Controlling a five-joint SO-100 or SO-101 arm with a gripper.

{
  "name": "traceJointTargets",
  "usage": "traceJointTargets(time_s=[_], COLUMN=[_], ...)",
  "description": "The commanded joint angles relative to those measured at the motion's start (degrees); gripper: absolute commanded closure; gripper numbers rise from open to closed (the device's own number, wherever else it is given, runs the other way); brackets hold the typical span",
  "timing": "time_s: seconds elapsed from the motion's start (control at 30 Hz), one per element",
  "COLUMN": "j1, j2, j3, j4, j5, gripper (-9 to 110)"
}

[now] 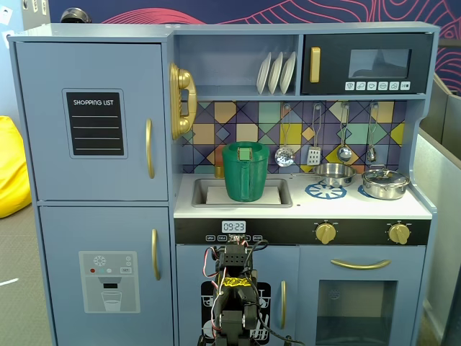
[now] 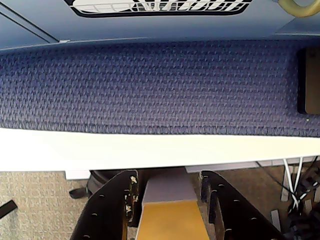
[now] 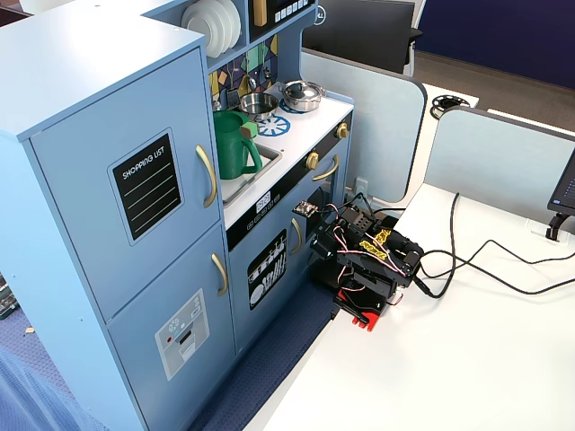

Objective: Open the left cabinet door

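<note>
The left cabinet door [image 1: 94, 122] is a grey-blue panel with a black "SHOPPING LIST" chalkboard [image 1: 95, 122] and a vertical gold bar handle [image 1: 149, 148]. It is closed. It also shows in the other fixed view [image 3: 135, 206], with its handle [image 3: 207, 175]. My arm [image 1: 234, 288] sits folded low in front of the kitchen's middle, far right of and below that handle; it rests at the white table's edge [image 3: 368, 260]. In the wrist view my gripper [image 2: 168, 175] points down, jaws nearly shut, with a grey and yellow shape [image 2: 167, 215] showing between them.
Below is the door with the dispenser picture [image 1: 108, 281]. A green pitcher [image 1: 246, 171] stands in the sink, and pots [image 1: 385, 184] sit on the hob. The microwave [image 1: 367, 65] is top right. A blue carpet [image 2: 150, 85] lies between the kitchen and the white table [image 3: 467, 359]. Cables [image 3: 485, 260] trail right.
</note>
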Motion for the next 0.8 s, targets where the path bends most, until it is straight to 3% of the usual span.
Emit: traceJointTargets(time_s=[0.0,0.27,0.47,0.77], j1=[0.2,0.1,0.2,-6.7], j2=[-0.4,-0.2,-0.3,-1.7], j3=[0.0,0.0,-0.1,-3.2], j4=[9.3,9.4,6.9,-19.2], j5=[10.5,10.6,4.8,2.8], gripper=[101,101,101,99])
